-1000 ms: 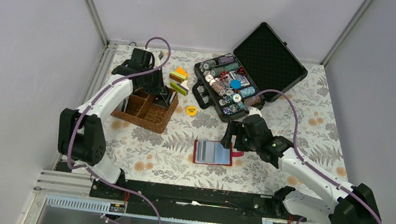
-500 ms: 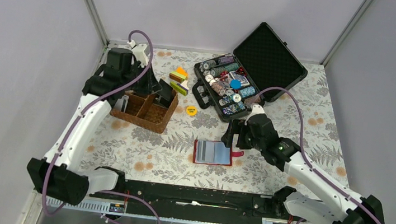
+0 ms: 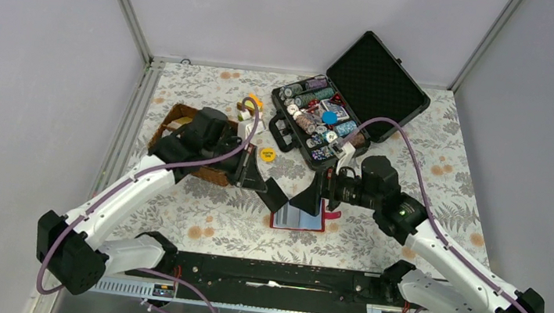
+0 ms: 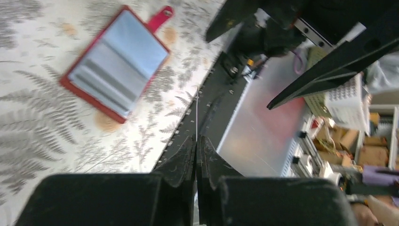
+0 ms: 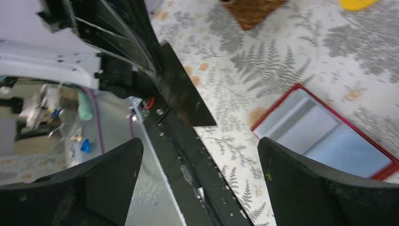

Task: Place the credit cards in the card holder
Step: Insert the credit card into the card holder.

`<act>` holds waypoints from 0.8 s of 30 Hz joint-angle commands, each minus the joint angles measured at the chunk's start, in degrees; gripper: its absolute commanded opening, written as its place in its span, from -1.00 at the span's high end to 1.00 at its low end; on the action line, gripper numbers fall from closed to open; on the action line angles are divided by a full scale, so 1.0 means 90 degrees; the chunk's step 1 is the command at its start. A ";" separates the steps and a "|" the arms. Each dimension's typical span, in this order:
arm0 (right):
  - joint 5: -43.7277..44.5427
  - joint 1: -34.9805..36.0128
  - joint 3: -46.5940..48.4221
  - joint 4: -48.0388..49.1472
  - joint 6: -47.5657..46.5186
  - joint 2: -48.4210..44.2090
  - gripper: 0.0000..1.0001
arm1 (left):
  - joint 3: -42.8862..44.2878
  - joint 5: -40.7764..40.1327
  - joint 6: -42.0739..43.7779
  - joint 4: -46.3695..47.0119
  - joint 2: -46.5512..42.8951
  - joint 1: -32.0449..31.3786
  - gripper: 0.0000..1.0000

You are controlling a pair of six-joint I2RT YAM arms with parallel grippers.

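Left wrist: card holder (image 4: 117, 61) beyond gripper (image 4: 196, 141)

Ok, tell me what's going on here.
The left hand is shut on what looks like a thin card, seen edge-on. It hangs above the table near the open red card holder. The right hand is open and empty, close by that holder. The card is not in a pocket yet.

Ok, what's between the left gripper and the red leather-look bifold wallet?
Only bare fern-print tablecloth, per the left wrist view. The left gripper, shut on a thin black card seen edge-on, is apart from the red bifold wallet.
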 commanded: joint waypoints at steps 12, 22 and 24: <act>-0.2856 -0.0028 -0.0032 0.1532 0.0652 0.0409 0.17 | -0.0370 0.1230 -0.0649 0.1940 -0.0222 -0.0957 1.00; 0.0730 -0.0031 -0.0570 0.0110 0.0870 0.0177 1.00 | -0.1268 -0.1707 -0.1818 0.2578 -0.0361 -0.1037 -0.75; 0.1459 -0.0035 -0.0800 -0.0135 0.1000 0.0235 1.00 | -0.1774 -0.2355 -0.2430 0.2846 -0.0297 -0.1036 -0.79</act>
